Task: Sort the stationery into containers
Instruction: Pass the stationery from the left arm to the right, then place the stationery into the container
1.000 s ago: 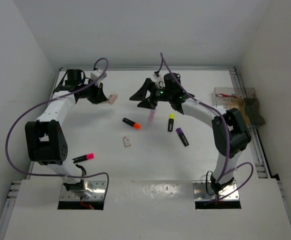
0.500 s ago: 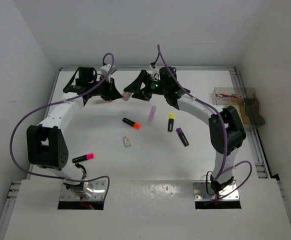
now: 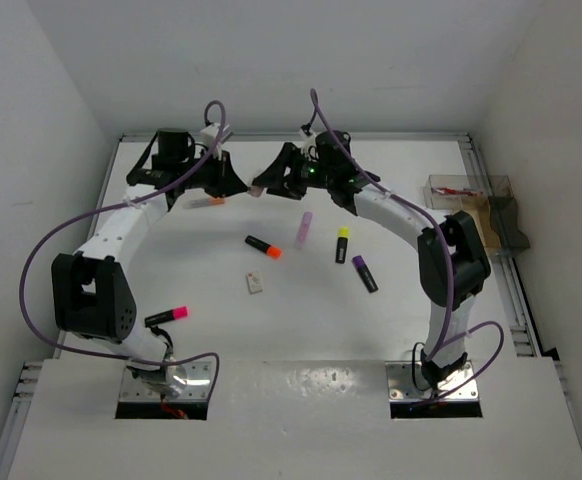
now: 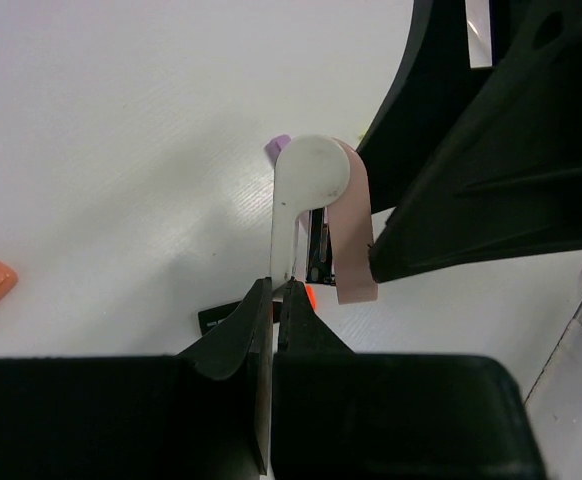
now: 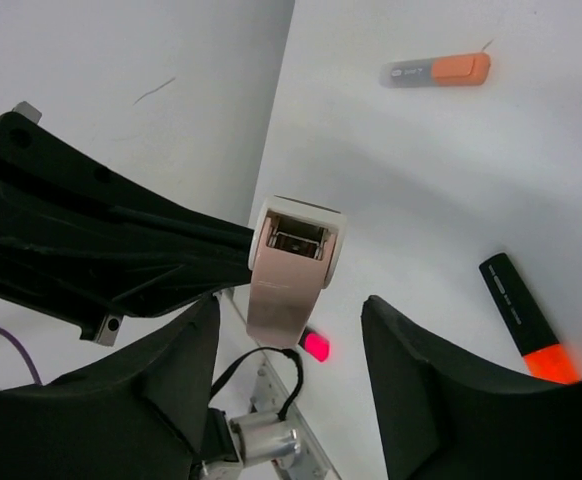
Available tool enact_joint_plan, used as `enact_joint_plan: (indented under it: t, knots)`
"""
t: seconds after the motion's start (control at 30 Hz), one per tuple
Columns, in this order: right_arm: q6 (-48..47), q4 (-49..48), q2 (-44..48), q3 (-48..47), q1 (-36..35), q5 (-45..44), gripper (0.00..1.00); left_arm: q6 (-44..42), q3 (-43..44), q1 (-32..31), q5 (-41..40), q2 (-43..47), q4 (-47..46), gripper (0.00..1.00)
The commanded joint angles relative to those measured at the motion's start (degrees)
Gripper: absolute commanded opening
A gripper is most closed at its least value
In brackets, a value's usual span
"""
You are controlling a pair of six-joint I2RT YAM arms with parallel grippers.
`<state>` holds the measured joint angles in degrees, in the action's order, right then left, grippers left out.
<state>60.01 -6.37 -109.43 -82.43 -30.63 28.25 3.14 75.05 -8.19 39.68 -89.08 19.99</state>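
Tabletop (image 3: 301, 325): pink item (image 5: 289, 272) in left end effector (image 4: 276, 292)

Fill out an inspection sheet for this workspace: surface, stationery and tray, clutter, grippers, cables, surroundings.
Surface: white table, stationery scattered across it.
Job's things: orange highlighter, yellow highlighter, purple highlighter, pink highlighter, lilac marker, eraser lie loose; clear tray at the right edge holds a red pen.
Clutter: brown holder beside the tray.
Grippers: left gripper shut on a small pink item above the table; right gripper open around it.
Cables: purple cables loop off both arms.
Surroundings: white walls, nothing else seen.
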Motion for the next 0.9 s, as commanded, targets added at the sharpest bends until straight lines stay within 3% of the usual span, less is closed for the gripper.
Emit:
enact_joint_plan:
  t: [0.0,0.2,0.33,0.4,0.47,0.5,0.53,0.57,0.63,0.77,0.83,0.87]
  knots:
    - [-0.16,-1.97,0.36,-1.33,-0.48,-1.09,0.57,1.26,2.04,-0.87,1.19,2.68,-2.5,0.0]
    - [0.72,-4.17,-0.26,-1.94,-1.01,-0.48,0.39,2.4,1.16,-1.57,1.36,3.03,-3.55,0.0]
    - [-0.41,-4.18,-0.26,-1.94,-1.1,-0.39,0.21,2.84,1.42,-1.83,2.24,3.03,-3.55,0.0]
    - [-2.52,-3.04,0.09,-1.94,-0.92,-0.48,0.04,2.75,1.51,-1.92,3.03,3.21,-3.64,0.02]
    - [-4.8,-2.07,1.4,-1.07,-0.04,-0.48,0.0,2.4,2.12,-1.83,3.21,3.3,-2.68,0.33]
    - [-5.42,-1.2,2.11,-0.63,0.74,-0.3,0.0,2.05,2.3,-1.92,3.04,3.38,-2.06,0.68]
    - [-6.12,-0.49,3.77,0.33,2.05,-0.3,0.0,1.79,2.91,-1.83,1.03,3.56,-1.1,0.77]
    - [-8.13,0.56,4.83,1.04,2.94,0.31,0.0,1.09,3.09,-1.75,0.14,3.73,-0.05,1.0]
    - [-11.47,2.67,7.29,2.27,6.44,1.45,0.0,-0.06,2.83,-1.05,-0.74,4.87,0.66,1.0]
    - [-29.53,15.57,16.23,2.63,13.3,3.57,0.0,-2.17,2.65,1.32,-0.92,6.11,2.24,1.0]
    - [-37.73,26.28,18.97,1.15,18.73,3.66,0.0,-2.87,2.21,2.03,-0.31,6.98,3.21,1.0]
    - [-46.39,33.89,21.16,0.35,20.42,3.74,0.0,-4.7,1.95,2.03,-0.05,7.16,3.48,1.0]
